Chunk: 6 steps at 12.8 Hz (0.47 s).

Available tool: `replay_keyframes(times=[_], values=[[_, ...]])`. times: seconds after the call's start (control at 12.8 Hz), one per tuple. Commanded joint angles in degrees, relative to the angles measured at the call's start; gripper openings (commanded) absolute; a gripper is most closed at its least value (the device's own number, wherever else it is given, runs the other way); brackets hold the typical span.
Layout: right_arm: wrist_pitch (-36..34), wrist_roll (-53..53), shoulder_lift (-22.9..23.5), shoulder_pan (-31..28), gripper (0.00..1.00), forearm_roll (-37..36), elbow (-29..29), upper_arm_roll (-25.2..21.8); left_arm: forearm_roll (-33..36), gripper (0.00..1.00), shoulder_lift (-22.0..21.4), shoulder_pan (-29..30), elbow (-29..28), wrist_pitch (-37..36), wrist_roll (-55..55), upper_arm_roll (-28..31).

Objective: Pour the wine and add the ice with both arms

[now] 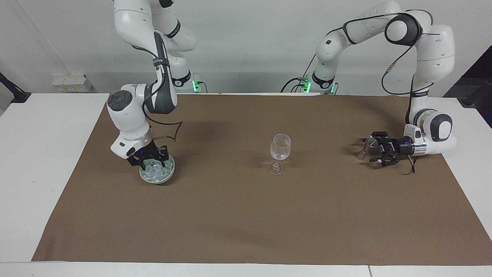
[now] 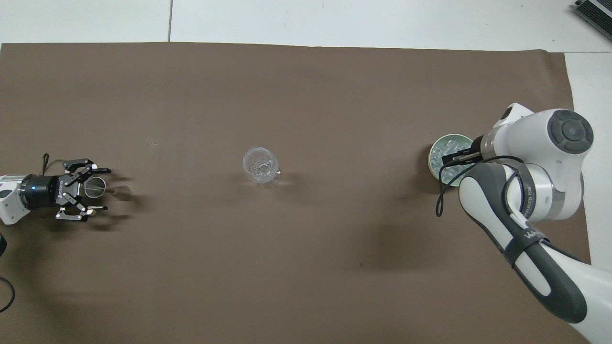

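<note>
A clear stemmed wine glass (image 1: 280, 148) stands upright mid-table and shows in the overhead view (image 2: 260, 166) too. A pale green bowl (image 1: 170, 172) holds a heap of small clear ice cubes (image 1: 155, 173) toward the right arm's end of the table. My right gripper (image 1: 148, 158) is down at the ice, over the bowl's (image 2: 436, 165) robot-side half. The ice (image 2: 441, 154) is partly hidden under the arm in the overhead view. My left gripper (image 2: 98, 188) is open and lies level around a small stemmed metal cup (image 2: 94, 187), which also shows in the facing view (image 1: 369, 142). The left gripper (image 1: 373, 148) is low over the cloth.
A brown cloth (image 1: 246, 215) covers most of the white table (image 1: 38, 154). Bare white table shows at both ends. Black cables hang off both wrists.
</note>
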Motion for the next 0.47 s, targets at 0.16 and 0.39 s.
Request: replay_keyframes(times=[0.16,0.39], values=[[3.6,2.4,0.9,0.9,0.68,0.3,0.1,0.3,5.8,1.00,-0.8,0.5,4.6,-1.3,-0.5,1.6],[3.8,2.5,1.0,1.0,0.64,0.3,0.1,0.3,8.0,1.00,-3.7,0.1,6.5,-1.8,-2.4,2.6]])
